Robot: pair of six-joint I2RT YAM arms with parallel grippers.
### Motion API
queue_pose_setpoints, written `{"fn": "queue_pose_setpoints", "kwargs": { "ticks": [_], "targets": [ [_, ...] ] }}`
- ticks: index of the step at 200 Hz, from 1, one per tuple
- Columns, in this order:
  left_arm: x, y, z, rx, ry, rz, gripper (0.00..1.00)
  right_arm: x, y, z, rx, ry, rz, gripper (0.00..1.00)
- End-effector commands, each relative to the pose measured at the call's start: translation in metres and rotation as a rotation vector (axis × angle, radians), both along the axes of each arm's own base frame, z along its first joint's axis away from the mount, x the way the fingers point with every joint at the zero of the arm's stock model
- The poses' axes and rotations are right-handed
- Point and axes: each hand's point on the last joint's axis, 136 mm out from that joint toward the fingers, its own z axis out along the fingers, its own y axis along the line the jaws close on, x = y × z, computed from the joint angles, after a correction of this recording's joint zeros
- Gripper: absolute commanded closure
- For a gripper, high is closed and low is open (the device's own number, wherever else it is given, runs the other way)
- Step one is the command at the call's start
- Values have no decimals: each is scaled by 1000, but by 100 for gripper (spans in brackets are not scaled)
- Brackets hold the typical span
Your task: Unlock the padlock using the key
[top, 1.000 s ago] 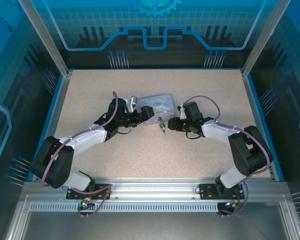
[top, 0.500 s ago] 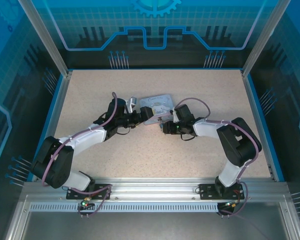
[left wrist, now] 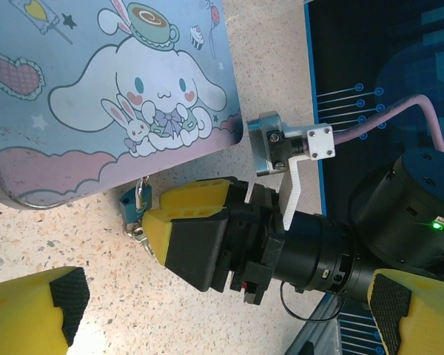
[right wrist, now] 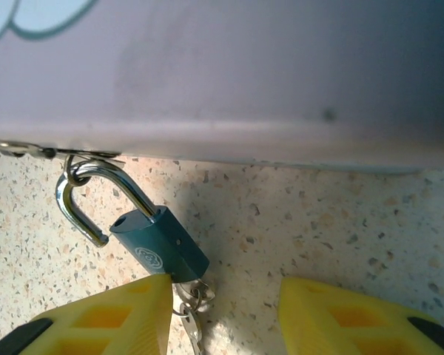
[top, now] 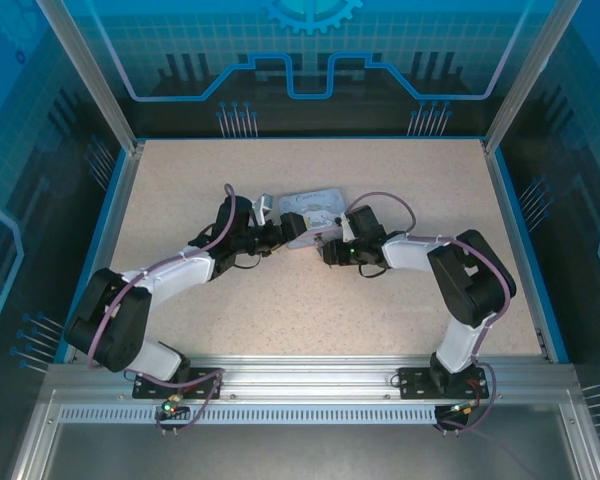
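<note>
Speckled tabletop [top: 280, 310] from above, blue tin [top: 315, 208] sitting mid-table. Left wrist cam: left gripper [left wrist: 218, 310] spread wide, padlock [left wrist: 133, 198] hanging off the tin's edge. Right wrist cam: right gripper [right wrist: 223, 296] has its fingers apart, one either side of the key [right wrist: 194, 325] dangling under the padlock.

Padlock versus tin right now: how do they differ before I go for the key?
Size: the padlock is tiny next to the tin. Look: the padlock has a teal body and silver shackle; the tin is pale blue and pink with a cartoon print. Pose: the tin lies flat; the padlock sits tilted, its shackle hooked through a loop at the tin's edge. Both rest on the table.
</note>
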Motion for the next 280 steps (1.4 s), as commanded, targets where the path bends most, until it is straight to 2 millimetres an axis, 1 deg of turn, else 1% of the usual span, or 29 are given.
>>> {"fn": "queue_pose_setpoints", "kwargs": {
  "ticks": [1,52,76,98,173,223,252,280],
  "targets": [
    [9,-4,16,-38,-30,-11,1,8,16,-9,28,-24,35,57],
    [7,-4,16,-41,-29,-13,1,4,25,2,90,-42,76,57],
    [6,-4,16,-43,-28,-17,1,6,27,10,104,-63,81,56],
    [6,-4,16,-43,-27,-18,1,5,25,6,92,-51,86,54],
    [6,-4,17,-45,-30,-17,1,5,24,-3,88,-25,88,62],
    [6,-4,16,-47,-28,-16,1,4,24,-4,93,-17,84,67],
    [7,-4,16,-49,-28,-14,1,4,22,-4,93,-11,77,68],
    [7,-4,16,-49,-28,-13,1,4,22,-4,100,-8,74,72]
  ]
}}
